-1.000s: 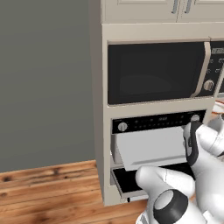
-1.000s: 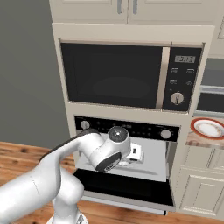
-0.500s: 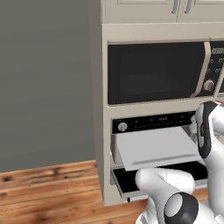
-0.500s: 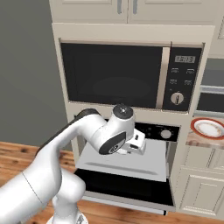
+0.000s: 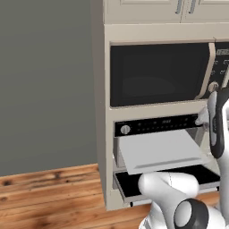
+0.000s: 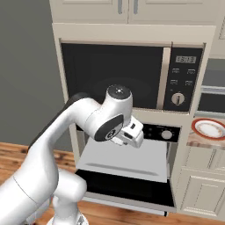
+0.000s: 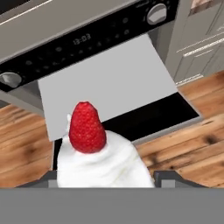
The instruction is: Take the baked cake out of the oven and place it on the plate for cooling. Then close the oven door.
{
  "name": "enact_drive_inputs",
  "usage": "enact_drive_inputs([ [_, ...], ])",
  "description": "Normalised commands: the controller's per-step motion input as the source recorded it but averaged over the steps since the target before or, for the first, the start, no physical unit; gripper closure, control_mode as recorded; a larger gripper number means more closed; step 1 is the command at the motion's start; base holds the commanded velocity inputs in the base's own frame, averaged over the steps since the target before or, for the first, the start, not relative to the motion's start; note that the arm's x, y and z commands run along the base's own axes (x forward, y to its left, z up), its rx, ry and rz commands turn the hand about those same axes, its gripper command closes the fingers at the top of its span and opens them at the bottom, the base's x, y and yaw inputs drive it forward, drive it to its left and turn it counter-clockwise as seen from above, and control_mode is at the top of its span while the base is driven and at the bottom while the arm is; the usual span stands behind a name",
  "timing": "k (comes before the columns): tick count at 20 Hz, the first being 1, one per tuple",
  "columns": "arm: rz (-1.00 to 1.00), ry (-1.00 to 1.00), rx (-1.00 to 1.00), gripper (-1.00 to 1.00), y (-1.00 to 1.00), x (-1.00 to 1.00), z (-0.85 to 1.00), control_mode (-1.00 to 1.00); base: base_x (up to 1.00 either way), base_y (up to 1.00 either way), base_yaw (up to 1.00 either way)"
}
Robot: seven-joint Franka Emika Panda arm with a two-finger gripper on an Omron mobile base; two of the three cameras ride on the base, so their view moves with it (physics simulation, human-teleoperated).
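— Holding what? Clamping the gripper (image 6: 139, 136) on the baked cake (image 7: 98, 157), white wedge and red berry sitting between the jaws, well clear of the grey tray (image 6: 127, 159).

— Changing how? Rising from tray level to in front of the control strip over the last second, swinging right.

— Meaning? Finishing extraction, probably; heading next for the plate (image 6: 210, 129) on the right. Leaving the oven door (image 6: 132, 190) hanging open below.
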Motion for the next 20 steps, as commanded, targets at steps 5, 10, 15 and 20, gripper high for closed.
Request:
enact_drive_inputs([
  [5, -0.21, -0.07, -0.04, 1.0, 0.69, -0.01, 0.55, -1.0, 0.0, 0.0, 0.0],
  [10, -0.06, 0.0, 0.0, 1.0, 0.58, 0.0, 0.37, -1.0, 0.0, 0.0, 0.0],
  [15, 0.01, -0.15, 0.0, 1.0, 0.1, -0.17, 0.06, -1.0, 0.0, 0.0, 0.0],
  [20, 0.1, -0.28, 0.0, 1.0, 0.0, -0.32, 0.02, -1.0, 0.0, 0.0, 0.0],
])
